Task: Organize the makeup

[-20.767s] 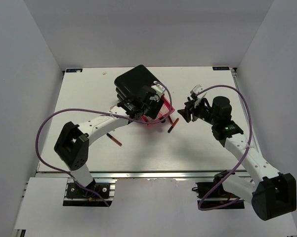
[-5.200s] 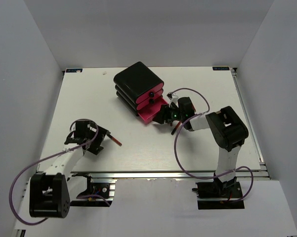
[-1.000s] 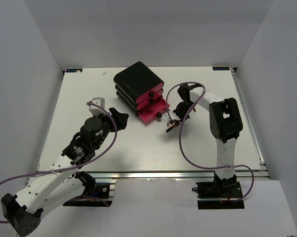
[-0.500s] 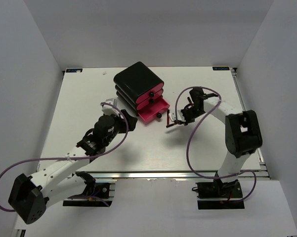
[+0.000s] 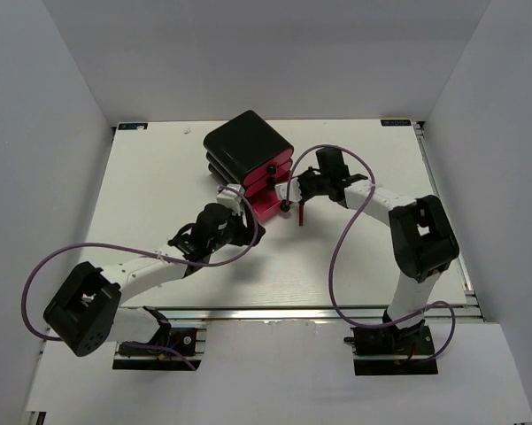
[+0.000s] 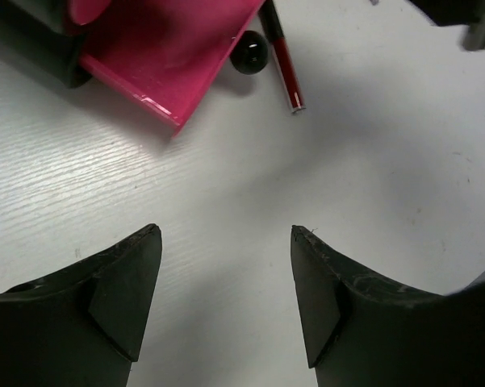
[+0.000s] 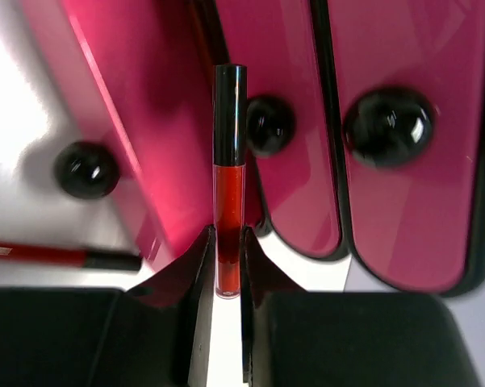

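My right gripper (image 7: 226, 232) is shut on a slim red lipstick tube (image 7: 228, 201) with a black cap, which points at the drawer fronts. In the top view the right gripper (image 5: 293, 189) is just right of the open bottom pink drawer (image 5: 267, 205). A second black-and-red lipstick (image 6: 282, 58) lies on the table beside that drawer's black knob (image 6: 250, 50); it also shows in the top view (image 5: 299, 213) and the right wrist view (image 7: 56, 256). My left gripper (image 6: 226, 232) is open and empty, low over the table just in front of the open drawer (image 6: 161, 56); the top view shows the left gripper (image 5: 246, 232) too.
The black box (image 5: 246, 146) with three pink drawers stands at the back middle of the white table (image 5: 159, 177). Its upper two drawers (image 7: 395, 161) are shut. The purple cables loop beside both arms.
My left gripper has moved down and away from the open drawer. My right gripper has come down by the lipstick towards the drawer front, with a lipstick in it.
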Robot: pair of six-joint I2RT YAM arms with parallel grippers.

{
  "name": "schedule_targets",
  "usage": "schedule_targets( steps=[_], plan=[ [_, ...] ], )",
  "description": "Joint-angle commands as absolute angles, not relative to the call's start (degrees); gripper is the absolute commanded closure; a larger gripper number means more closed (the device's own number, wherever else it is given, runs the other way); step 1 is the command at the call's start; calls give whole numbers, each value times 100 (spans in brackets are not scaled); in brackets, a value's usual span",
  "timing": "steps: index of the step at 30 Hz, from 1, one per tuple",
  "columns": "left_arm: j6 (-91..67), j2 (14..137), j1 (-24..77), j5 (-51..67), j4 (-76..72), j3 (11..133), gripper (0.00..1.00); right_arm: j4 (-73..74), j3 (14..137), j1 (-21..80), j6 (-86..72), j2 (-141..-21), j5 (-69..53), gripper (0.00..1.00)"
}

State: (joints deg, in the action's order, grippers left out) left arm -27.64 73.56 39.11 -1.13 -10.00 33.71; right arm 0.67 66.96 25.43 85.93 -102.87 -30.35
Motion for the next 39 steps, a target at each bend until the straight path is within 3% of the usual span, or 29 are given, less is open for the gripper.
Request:
schedule_targets(
  steps=[1,2,6,10,15,23,27,32,39],
  plan=[
    [-2374,7277,4060,150,-1555,3630,25,-378,7127,2663,8657,-10528,-2751,99],
    [-2286,7382,4121,132,-1538,3691,25,-395,7163,2672,8657,-10573,-2734,96],
    [-2118,7856,4262,176,-1397,4226,25,-308,7234,2707,8648,-10652,-2681,67],
    [-2030,8524,4508,211,-1345,4850,25,-290,7076,2663,8413,-10451,-2707,57],
    [-2214,9437,4737,106,-1239,5563,27,-386,6996,2418,7376,-10161,-2646,56],
    [-2557,10809,5150,-1238,-229,7231,29,-720,6935,1030,3065,-9756,-2153,67],
    [-2549,11284,5247,-1616,-27,7672,29,-660,6592,423,1789,-9414,-1794,64],
    [-2426,12074,5273,-2179,658,8488,35,-491,5969,115,1011,-8966,-2100,56],
    [-2241,12839,5335,-2865,1685,9649,36,-685,5344,62,616,-8359,-2276,56]
  ],
)
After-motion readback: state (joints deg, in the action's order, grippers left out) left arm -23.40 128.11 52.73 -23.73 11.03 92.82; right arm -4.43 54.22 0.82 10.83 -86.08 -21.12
